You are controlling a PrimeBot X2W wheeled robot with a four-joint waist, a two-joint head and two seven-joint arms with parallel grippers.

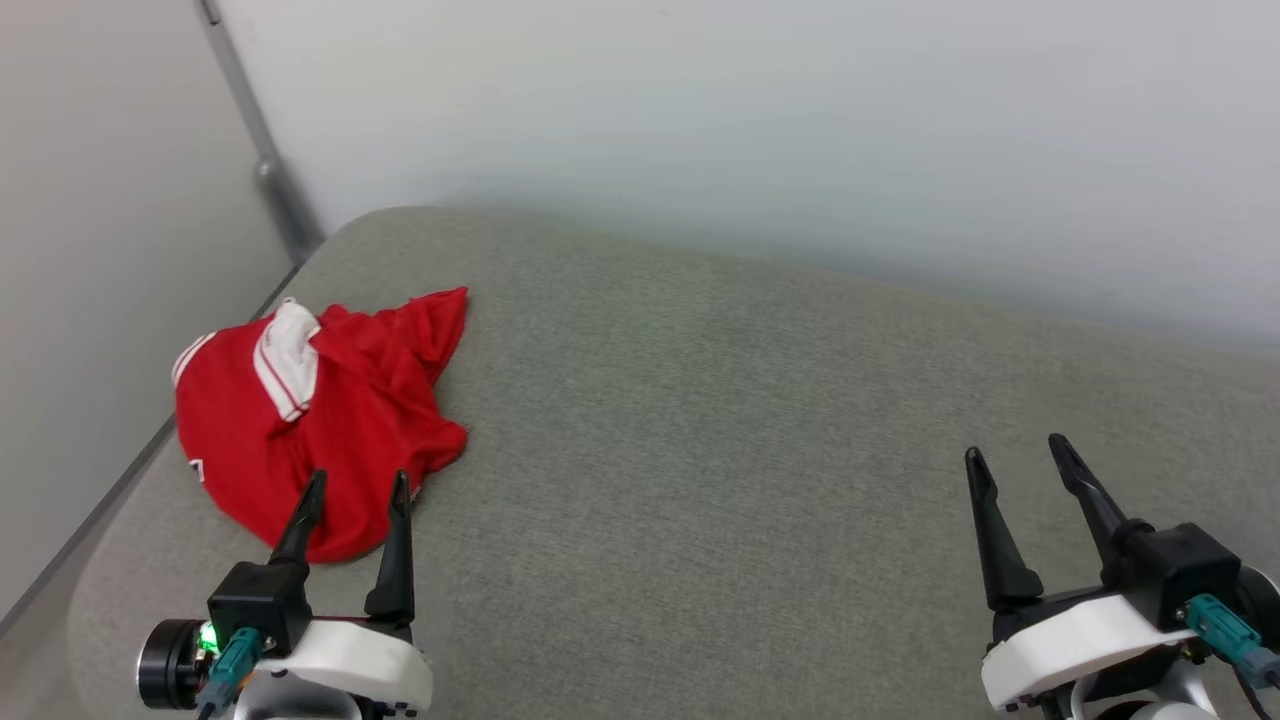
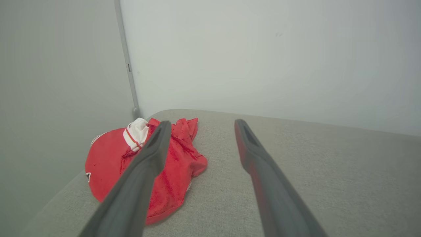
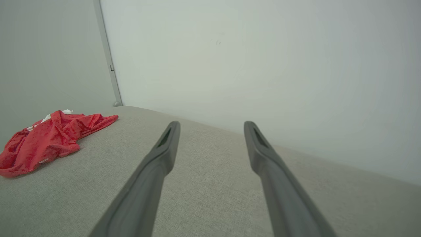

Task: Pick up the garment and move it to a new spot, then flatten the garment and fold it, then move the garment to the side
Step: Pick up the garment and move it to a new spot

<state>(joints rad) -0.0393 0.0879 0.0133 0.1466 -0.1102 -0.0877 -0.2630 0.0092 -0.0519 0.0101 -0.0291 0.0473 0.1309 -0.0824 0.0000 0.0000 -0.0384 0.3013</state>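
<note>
The garment [image 1: 330, 420] is a crumpled bright red shirt with a white, red-striped sleeve on top, lying near the left end of the grey cushion [image 1: 750, 420]. My left gripper [image 1: 358, 485] hovers just in front of its near edge, open and empty. The left wrist view has the garment [image 2: 108, 161] behind the left finger, with the gripper [image 2: 201, 124] spread wide. My right gripper [image 1: 1014, 450] is open and empty at the lower right, far from the shirt. From the right wrist the garment [image 3: 46, 141] lies far left of the open gripper [image 3: 212, 124].
A pale wall runs along the back of the cushion [image 2: 312, 171]. A grey vertical post [image 1: 262, 160] stands in the corner behind the shirt. The cushion's rounded left edge [image 1: 120, 520] drops off close beside the garment.
</note>
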